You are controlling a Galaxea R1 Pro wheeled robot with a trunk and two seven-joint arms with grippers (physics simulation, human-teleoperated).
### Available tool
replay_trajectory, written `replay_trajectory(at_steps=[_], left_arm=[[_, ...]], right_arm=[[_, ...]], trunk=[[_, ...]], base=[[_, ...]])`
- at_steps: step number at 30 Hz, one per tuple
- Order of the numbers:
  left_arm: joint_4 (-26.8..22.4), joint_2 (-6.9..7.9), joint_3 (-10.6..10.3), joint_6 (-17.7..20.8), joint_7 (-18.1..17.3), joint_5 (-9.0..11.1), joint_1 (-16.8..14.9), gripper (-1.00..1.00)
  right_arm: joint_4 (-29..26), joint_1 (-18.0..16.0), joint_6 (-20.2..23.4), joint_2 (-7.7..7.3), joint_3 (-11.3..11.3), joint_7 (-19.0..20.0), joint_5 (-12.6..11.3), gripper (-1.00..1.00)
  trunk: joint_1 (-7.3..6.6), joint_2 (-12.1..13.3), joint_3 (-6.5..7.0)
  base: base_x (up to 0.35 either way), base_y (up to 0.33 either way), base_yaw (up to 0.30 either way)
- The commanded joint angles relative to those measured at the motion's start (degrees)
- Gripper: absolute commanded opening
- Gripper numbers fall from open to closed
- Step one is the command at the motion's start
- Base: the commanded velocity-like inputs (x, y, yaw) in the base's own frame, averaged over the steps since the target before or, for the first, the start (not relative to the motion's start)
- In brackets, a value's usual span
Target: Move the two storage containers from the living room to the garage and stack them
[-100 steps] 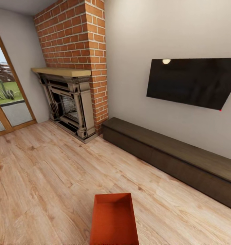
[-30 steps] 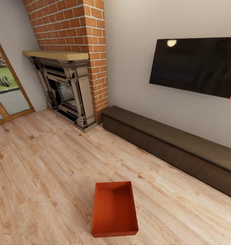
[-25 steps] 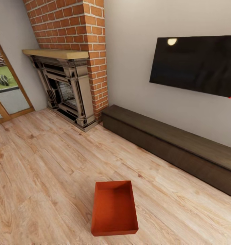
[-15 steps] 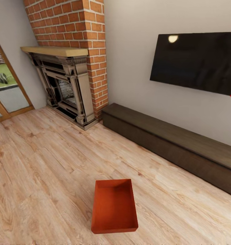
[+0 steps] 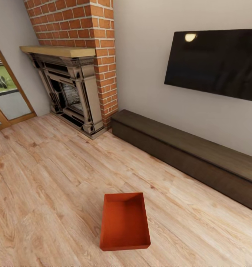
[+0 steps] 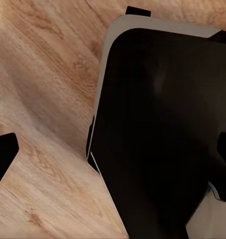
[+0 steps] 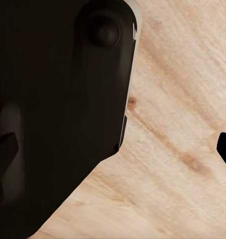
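One storage container (image 5: 125, 221) sits empty on the light wood planks (image 5: 48, 178) at lower centre of the head view, still in the living room, so nothing has reached the garage. The second bin is unseen. Wrist views show dark robot bodywork over planks; whether either gripper is spread, I cannot tell

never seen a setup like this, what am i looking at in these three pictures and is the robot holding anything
A simulated wheeled robot with two arms. The big picture comes from its head camera: a living room with one orange-red storage container, open and empty, standing on the wood plank floor. Behind are a brick fireplace, a dark low bench and a black wall TV. The two small pictures come from cameras on each wrist, showing the robot's dark body above the planks. Dark tips sit at their edges; nothing appears held.
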Motion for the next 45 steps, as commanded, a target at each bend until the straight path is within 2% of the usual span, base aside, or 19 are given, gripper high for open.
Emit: replay_trajectory(at_steps=[1,45], left_arm=[[-0.02,-0.03,-0.49,-0.11,0.16,0.42,-0.01,1.0],[-0.03,0.02,-0.49,-0.11,0.16,0.42,-0.01,1.0]], right_arm=[[0.15,-0.06,-0.27,-0.01,0.22,-0.05,0.35,1.0],[0.15,-0.06,-0.22,-0.01,0.22,-0.13,0.35,1.0]], trunk=[[0.0,-0.04,-0.14],[0.0,-0.04,-4.21]], base=[[0.0,0.0,0.0],[0.0,0.0,0.0]])
